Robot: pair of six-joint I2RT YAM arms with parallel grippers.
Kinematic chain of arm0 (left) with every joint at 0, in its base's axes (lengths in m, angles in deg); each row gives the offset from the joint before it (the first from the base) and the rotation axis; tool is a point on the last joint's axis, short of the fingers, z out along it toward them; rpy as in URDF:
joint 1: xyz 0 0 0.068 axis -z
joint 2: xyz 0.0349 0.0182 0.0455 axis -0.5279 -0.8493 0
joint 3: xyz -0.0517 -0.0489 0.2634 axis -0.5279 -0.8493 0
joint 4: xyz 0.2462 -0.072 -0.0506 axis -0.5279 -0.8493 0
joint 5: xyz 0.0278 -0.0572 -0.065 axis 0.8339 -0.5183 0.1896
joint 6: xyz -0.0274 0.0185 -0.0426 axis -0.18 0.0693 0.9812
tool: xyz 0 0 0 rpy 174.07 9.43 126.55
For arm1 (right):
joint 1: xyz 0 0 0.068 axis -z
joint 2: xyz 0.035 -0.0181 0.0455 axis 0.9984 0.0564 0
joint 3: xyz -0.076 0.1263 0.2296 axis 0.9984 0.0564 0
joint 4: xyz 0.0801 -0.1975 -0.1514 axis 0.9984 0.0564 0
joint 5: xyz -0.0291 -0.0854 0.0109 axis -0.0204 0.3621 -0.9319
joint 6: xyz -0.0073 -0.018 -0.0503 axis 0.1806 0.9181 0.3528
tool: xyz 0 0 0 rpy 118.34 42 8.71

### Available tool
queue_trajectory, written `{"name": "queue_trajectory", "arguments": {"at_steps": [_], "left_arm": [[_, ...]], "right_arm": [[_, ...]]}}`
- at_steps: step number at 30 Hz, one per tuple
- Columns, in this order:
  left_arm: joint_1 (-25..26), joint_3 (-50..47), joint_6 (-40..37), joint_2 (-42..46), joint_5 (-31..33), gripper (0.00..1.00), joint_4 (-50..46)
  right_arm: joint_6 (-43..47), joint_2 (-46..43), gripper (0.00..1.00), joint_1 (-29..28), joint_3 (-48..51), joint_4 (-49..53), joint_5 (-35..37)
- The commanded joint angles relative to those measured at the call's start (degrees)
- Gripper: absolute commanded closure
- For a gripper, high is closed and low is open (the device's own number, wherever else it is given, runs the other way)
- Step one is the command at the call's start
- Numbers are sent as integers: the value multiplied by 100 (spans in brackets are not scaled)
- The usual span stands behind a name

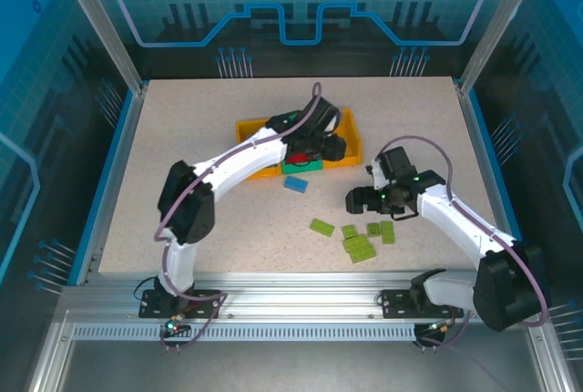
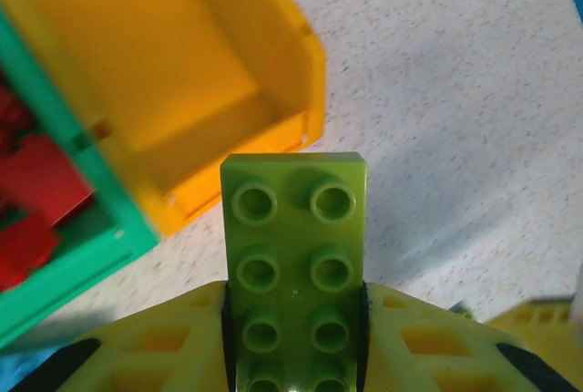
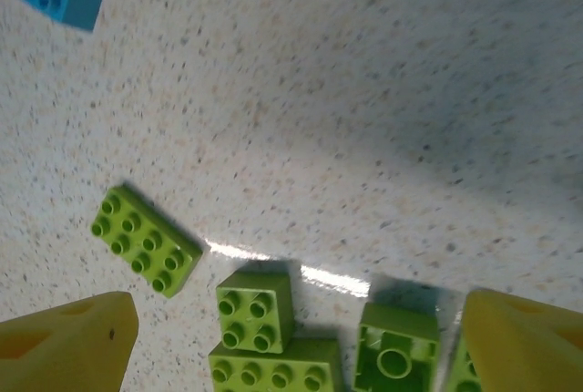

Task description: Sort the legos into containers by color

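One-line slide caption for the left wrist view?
Left gripper shut on a lime green lego beside an orange-yellow bin and the green bin holding red legos.

Left end effector (image 1: 330, 148) above bins (image 1: 248, 128), lime legos (image 1: 358, 243) loose nearby

A speckled beige worktop (image 1: 228, 219) spreads under the left end effector (image 1: 333, 148) and right end effector (image 1: 357, 199). Blue patterned panels (image 1: 301, 0) stand beyond them, and a grooved metal rail (image 1: 291, 308) lies behind.
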Motion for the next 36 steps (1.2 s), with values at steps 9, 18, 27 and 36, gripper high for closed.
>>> {"name": "queue_trajectory", "arguments": {"at_steps": [9, 18, 27, 36], "left_arm": [[-617, 1520, 331, -1502, -950, 64, -251], [-720, 1586, 824, -1525, -1351, 37, 108], [-799, 488, 1251, -366, -1289, 1, 782], [-1491, -1819, 2037, 1337, -1091, 1, 1527]], "right_arm": [[-203, 226, 11, -1166, 227, -306, 423], [715, 1378, 15, -2213, -789, 293, 1038], [1269, 2244, 15, -2536, -1340, 570, 1034], [1595, 3095, 23, -2865, -1865, 839, 1155]]}}
